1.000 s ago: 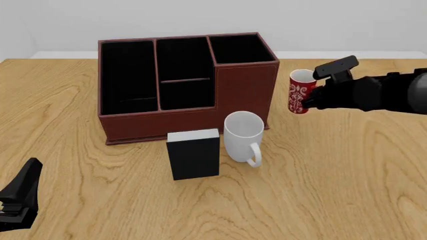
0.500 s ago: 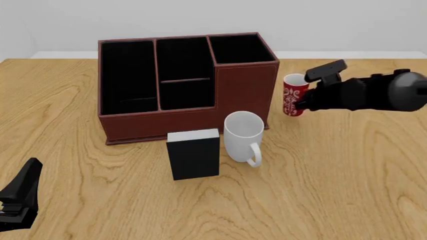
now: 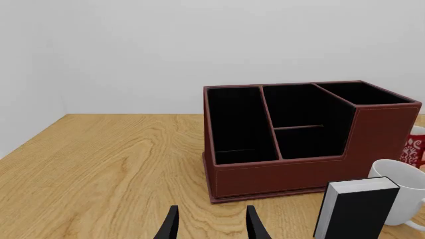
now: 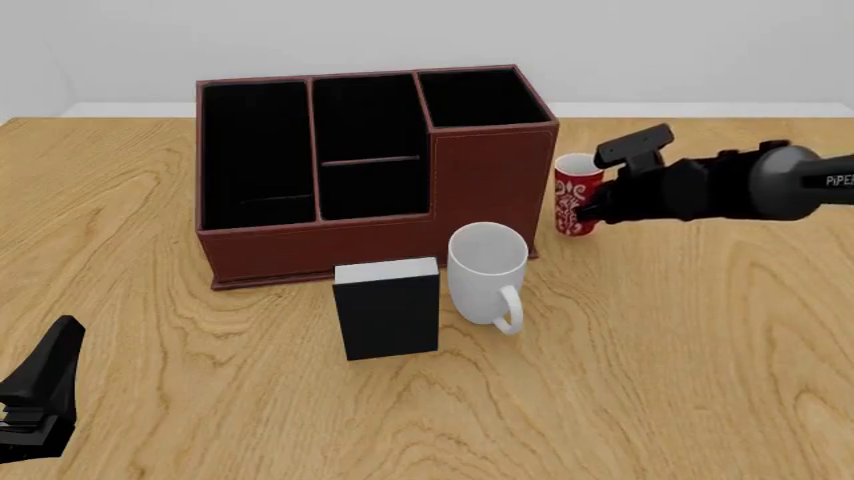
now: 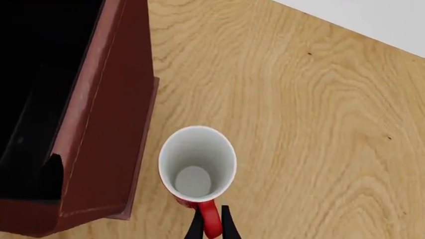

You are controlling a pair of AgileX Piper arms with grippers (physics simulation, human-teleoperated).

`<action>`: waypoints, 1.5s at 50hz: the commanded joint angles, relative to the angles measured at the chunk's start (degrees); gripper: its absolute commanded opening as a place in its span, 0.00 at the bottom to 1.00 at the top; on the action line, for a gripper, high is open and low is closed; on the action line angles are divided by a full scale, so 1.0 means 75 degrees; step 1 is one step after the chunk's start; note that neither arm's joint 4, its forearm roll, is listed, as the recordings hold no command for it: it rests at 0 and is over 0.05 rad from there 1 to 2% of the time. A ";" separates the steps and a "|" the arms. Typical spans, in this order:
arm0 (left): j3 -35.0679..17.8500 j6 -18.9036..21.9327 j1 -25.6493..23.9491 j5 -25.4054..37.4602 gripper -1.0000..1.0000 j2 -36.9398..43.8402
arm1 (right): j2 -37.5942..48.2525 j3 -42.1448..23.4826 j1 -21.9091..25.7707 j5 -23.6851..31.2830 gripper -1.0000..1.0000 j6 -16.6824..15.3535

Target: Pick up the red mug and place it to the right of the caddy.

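Observation:
The red mug (image 4: 577, 196) with its white pattern stands upright just right of the caddy (image 4: 487, 190), at or barely above the tabletop; I cannot tell which. My right gripper (image 4: 598, 206) reaches in from the right and is shut on the mug's red handle. The right wrist view looks down into the mug's white inside (image 5: 196, 167), with the thin fingers (image 5: 211, 227) pinching the handle and the caddy wall (image 5: 113, 124) close beside. My left gripper (image 4: 40, 392) rests open and empty at the near left corner; its fingertips (image 3: 171, 226) show a clear gap. The red mug (image 3: 413, 149) peeks from behind the caddy (image 3: 285, 172).
A plain white mug (image 4: 483, 265) stands in front of the caddy's right end, handle toward me. A small black box with a white top (image 4: 387, 310) stands next to it on the left. Bare wood table (image 4: 694, 340) extends right and toward me.
My right gripper has carried the red mug left and downward, from hanging away from the caddy to close beside its right wall. The left arm has not moved.

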 commanded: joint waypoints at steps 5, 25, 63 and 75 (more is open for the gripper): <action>0.0000 0.0000 0.0000 0.0000 1.00 0.0000 | 0.0135 -0.0079 0.0019 -0.0093 0.00 0.0115; 0.0000 0.0000 0.0000 0.0000 1.00 0.0000 | 0.0313 0.0102 0.0049 -0.0248 0.00 0.0155; 0.0000 0.0000 0.0000 0.0000 1.00 0.0000 | 0.0284 0.0974 0.0144 -0.0729 0.00 0.0121; 0.0000 0.0000 0.0000 0.0000 1.00 0.0000 | 0.0358 0.1174 0.0172 -0.0900 0.00 0.0148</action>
